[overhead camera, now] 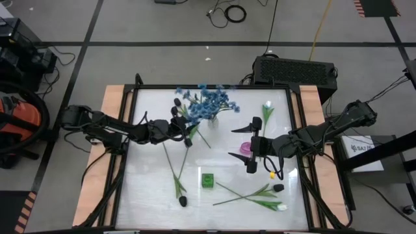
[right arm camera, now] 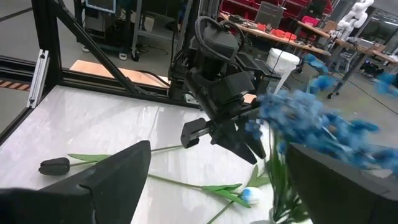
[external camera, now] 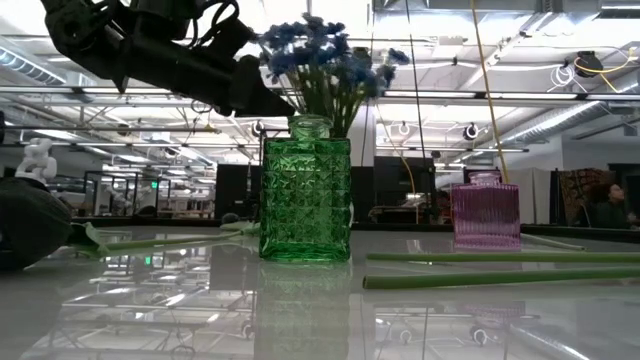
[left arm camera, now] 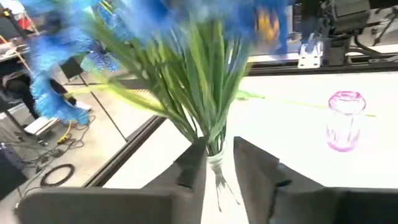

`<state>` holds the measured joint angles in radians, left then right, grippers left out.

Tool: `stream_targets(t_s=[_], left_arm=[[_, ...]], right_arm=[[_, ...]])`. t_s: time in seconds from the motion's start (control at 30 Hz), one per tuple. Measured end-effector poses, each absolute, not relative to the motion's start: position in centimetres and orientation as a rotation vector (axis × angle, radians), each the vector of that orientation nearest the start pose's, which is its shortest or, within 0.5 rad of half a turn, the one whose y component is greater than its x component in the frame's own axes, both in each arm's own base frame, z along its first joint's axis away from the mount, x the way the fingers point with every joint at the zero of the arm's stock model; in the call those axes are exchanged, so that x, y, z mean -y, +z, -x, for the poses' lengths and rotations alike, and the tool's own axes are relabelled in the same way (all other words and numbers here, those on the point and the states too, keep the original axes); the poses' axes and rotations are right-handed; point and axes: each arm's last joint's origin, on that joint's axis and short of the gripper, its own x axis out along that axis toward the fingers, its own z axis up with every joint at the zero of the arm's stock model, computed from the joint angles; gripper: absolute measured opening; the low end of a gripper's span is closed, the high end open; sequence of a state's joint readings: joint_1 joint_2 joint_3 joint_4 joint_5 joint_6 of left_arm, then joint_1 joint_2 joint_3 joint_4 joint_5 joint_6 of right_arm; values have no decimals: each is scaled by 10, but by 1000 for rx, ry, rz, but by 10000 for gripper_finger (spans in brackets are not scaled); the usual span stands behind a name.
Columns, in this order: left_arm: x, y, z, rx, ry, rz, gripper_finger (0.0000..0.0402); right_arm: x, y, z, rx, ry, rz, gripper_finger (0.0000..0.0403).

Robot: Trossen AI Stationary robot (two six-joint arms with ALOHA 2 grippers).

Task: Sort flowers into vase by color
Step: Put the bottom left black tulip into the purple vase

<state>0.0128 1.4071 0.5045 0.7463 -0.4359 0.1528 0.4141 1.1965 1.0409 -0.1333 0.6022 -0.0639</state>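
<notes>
While the left arm reached in from the table's left edge, the left gripper [overhead camera: 189, 130] sat at the foot of the blue flowers [overhead camera: 212, 100], which stood bunched near the table's [overhead camera: 149, 195] far edge. Seen from the left wrist, its fingers [left arm camera: 191, 163] stood a little apart on either side of the green stems, where these entered a clear vase [left arm camera: 219, 180]; a gap showed on each side, so the gripper was open and held nothing. The right wrist view agreed: the left gripper's jaws were parted beside the blue blossoms [right arm camera: 323, 124].

The right gripper [overhead camera: 251, 145] was spread wide and empty over the table's right half, with the pink vase [overhead camera: 244, 149] showing between its fingers from above. It hung well above that vase; at table height the pink vase [external camera: 485, 211] stood alone, upright.

A green vase [overhead camera: 207, 180] stood empty near the middle front of the table. In the low view it lined up with the blue bunch behind it.

Other flowers lay flat on the table. A dark tulip [overhead camera: 183, 201] lay front left, its stem running back toward the left gripper, with a second leafy stem [overhead camera: 182, 166] beside it. Front right, two stems crossed: one ended in a dark bud [overhead camera: 278, 188], the other in a white tulip [overhead camera: 281, 207]. One more leafy stem [overhead camera: 266, 112] showed behind the right gripper, near the far right corner.
</notes>
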Motion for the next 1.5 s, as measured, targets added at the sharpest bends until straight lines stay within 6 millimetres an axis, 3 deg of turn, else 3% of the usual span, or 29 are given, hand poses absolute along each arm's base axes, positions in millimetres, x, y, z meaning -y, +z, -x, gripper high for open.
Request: stream_targets(t_s=[0.2, 0.37, 0.6, 0.97, 1.2, 1.5], left_arm=[[-16, 195, -268, -187, 453, -188, 184], [-13, 194, -268, -196, 463, -206, 219], [-8, 201, -248, -333, 485, -213, 224], [-4, 222, -217, -339, 383, 97, 224], [-11, 196, -213, -539, 476, 209, 224], [-6, 176, -220, -701, 277, 256, 224]], right_arm=[[-91, 344, -247, -262, -178, 206, 363], [-91, 344, -247, -265, -178, 207, 363], [-90, 341, -245, -298, -183, 187, 363], [-85, 337, -237, -358, -238, 137, 363], [-82, 332, -236, -398, -282, 104, 363], [-82, 330, -235, -416, -281, 112, 363]])
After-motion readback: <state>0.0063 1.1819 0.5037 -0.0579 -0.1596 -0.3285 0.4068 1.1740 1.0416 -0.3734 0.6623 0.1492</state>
